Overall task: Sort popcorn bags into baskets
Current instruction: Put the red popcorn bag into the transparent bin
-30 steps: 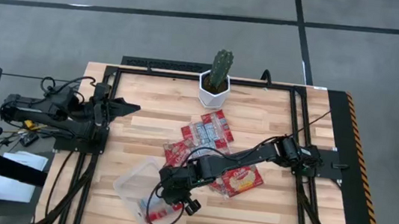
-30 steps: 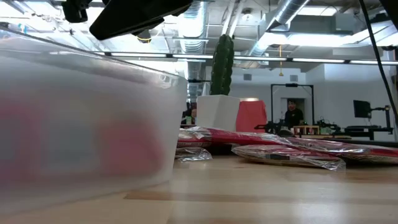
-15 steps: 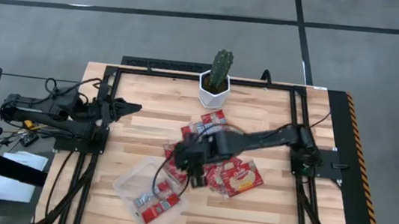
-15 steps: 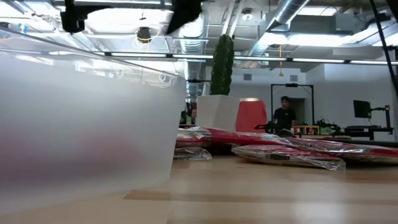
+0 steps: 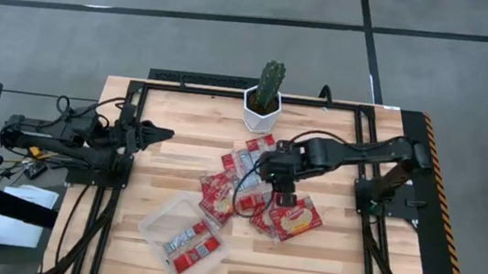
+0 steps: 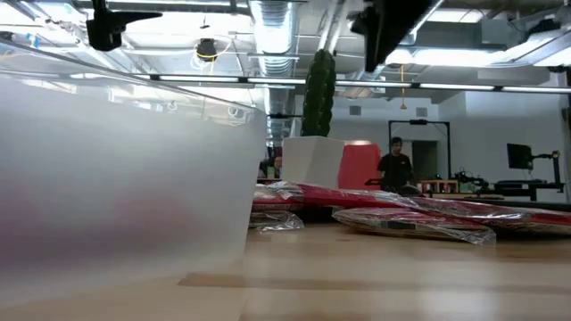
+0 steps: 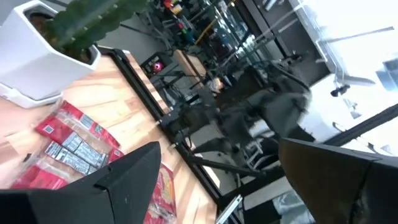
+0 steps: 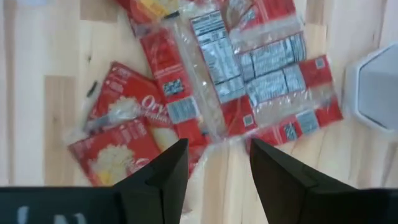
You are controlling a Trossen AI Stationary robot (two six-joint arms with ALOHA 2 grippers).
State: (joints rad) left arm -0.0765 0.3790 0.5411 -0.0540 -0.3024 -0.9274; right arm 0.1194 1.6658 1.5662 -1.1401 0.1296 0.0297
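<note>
The right gripper (image 5: 278,181) hovers over the middle of the wooden table (image 5: 322,257), its two dark fingers (image 8: 163,175) spread apart and empty above the heap of shiny red popcorn bags (image 5: 261,192). A few slim red packets (image 5: 191,244) lie inside the shallow clear plastic rectangular tray (image 5: 153,219) near the table's front edge, beside the heap. The left gripper (image 5: 160,132) waits at the table's left side, fingers parted. A green cactus in a white hexagonal pot (image 5: 264,107) stands behind the heap.
</note>
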